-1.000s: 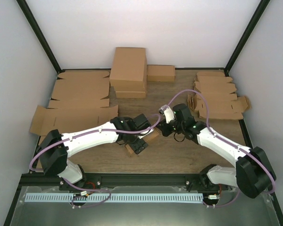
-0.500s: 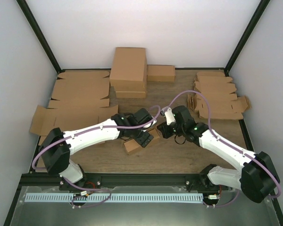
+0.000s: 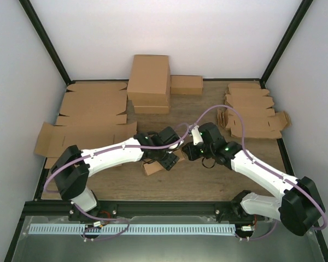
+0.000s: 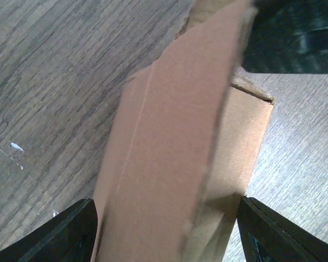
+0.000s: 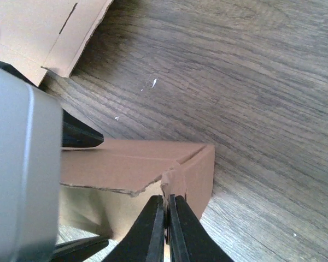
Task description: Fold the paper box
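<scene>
The paper box (image 3: pixel 151 168) is a small brown cardboard box, partly formed, lying on the wooden table in front of the arms. My left gripper (image 3: pixel 165 159) straddles it, with its jaws wide apart and one finger against each side wall. In the left wrist view the box (image 4: pixel 175 136) fills the space between the fingers of the left gripper (image 4: pixel 167 218), and a loose flap runs up the middle. My right gripper (image 3: pixel 187 154) is at the box's right end. In the right wrist view the right gripper (image 5: pixel 167 204) is pinched shut on a small corner tab of the box (image 5: pixel 126 164).
Wide flat cardboard sheets (image 3: pixel 93 109) lie at the left, and one corner shows in the right wrist view (image 5: pixel 44 33). A large brown carton (image 3: pixel 148 82) and a smaller closed box (image 3: pixel 186 84) stand at the back. A stack of flat blanks (image 3: pixel 251 112) lies at the right.
My left gripper has moved right and a little farther back, over the box. The box has shifted slightly left. My right gripper has edged down and left and stays at the box's end.
</scene>
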Controlling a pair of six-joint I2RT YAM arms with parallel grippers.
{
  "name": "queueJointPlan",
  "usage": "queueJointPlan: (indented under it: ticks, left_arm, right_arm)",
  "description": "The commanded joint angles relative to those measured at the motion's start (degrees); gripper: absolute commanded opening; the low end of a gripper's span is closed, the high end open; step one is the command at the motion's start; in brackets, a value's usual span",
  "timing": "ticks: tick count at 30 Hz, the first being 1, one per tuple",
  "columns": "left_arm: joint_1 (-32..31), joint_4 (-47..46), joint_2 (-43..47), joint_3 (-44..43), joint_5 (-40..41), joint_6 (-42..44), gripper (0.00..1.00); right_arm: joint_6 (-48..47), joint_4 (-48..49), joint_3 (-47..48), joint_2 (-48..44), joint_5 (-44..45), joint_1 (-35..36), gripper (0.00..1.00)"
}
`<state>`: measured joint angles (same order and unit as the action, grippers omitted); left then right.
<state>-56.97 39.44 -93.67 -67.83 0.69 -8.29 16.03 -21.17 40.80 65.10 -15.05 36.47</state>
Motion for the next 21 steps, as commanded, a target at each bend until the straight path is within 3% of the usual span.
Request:
queueJointPlan:
  ticks: [1,13,21]
  left_arm:
    - [0.3,-0.5,-1.6,-0.1,1.4,0.2,0.72]
    - [5.4,-2.7,1.2,-0.4,-5.0,0.3,0.8]
    - [11.1,-2.6,-1.3,-0.5,-14.3,3.9,0.66]
  right_arm:
    - [2.5,-2.5,3.8,-0.3,1.3,0.8,0.06]
    - [4.1,-5.3,6.8,1.2,2.4,0.8,0.07]
    - [3.1,-3.2,7.5,4.0,2.7,0.8,0.14]
